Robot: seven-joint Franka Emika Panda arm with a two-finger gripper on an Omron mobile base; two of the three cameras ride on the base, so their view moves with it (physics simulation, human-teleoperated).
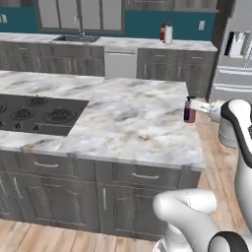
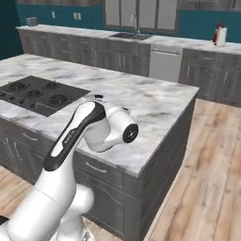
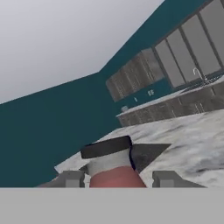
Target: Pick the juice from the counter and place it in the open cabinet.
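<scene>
From the left base view the juice [image 1: 189, 109] is held up in front of the counter's [image 1: 133, 123] far right edge, and in my hand view my gripper [image 3: 117, 178] brackets it, fingers nearly closed; carrying and shelving remain

One juice [image 1: 189, 110], two counters [image 1: 133, 123], one cooktop [image 1: 34, 114] — one sink [image 1: 77, 38].

The arm reaches forward, its gripper [image 3: 117, 178] levelled sideways with jaws narrowly parted.
</scene>
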